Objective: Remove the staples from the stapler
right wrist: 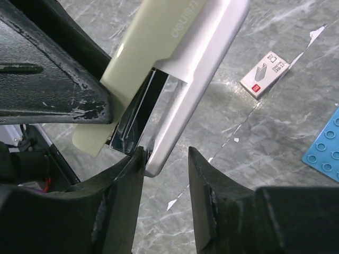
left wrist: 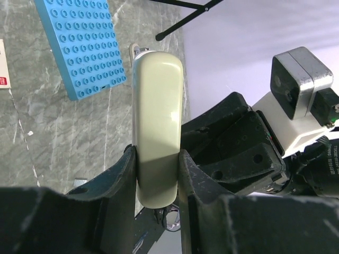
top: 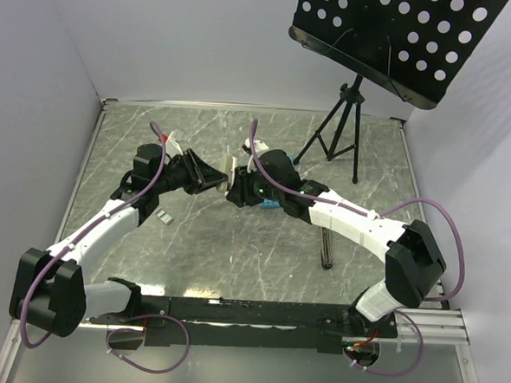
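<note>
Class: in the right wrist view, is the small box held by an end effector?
No, the box lies alone on the table, apart from the right end effector.

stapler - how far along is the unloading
Done: the left hand has the stapler lifted and clamped, its cream top parted from the silver body. In hand: the right hand, jaws apart, sits at the body's lower end. Left: the emptying itself; nothing pulled out shows in the wrist views.

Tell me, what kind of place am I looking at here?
Most likely a robotics test booth: plain white walls box in a marble-patterned table, a left arm and a right arm are bolted along its near edge, and a perforated black panel on a tripod stands at the back.
</note>
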Motion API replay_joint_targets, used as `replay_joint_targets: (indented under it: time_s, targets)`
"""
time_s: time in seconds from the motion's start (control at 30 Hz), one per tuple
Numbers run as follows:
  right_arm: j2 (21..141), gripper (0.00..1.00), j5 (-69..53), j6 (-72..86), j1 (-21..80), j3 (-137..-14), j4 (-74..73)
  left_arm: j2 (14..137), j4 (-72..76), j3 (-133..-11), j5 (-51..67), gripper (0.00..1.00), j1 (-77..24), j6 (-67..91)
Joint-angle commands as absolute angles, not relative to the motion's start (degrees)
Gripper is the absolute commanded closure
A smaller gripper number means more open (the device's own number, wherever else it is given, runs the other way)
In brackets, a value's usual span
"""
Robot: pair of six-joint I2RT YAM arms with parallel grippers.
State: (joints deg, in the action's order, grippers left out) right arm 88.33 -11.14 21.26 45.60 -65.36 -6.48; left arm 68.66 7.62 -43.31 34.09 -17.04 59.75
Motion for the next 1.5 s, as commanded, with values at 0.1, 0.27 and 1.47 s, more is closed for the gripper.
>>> replay_joint_targets:
  time_s: [0.1,0.27,1.47]
  targets:
    - [88.68,0.56,-6.51,21.62,45.97,-68.47,-5.19,66.36,9.76,-43.07,34.63,0.99,-17.4,61.44]
    - [89.73,0.56,-4.22,23.02,45.97,-68.99,-5.27,66.18,9.67,-42.28,34.19,0.99,-17.4,61.79]
    - [81.83,1.0,-6.77,9.94,41.57,-52.48,-0.26,71.72,-13.62,-50.97,34.28,0.99,-15.47,46.41]
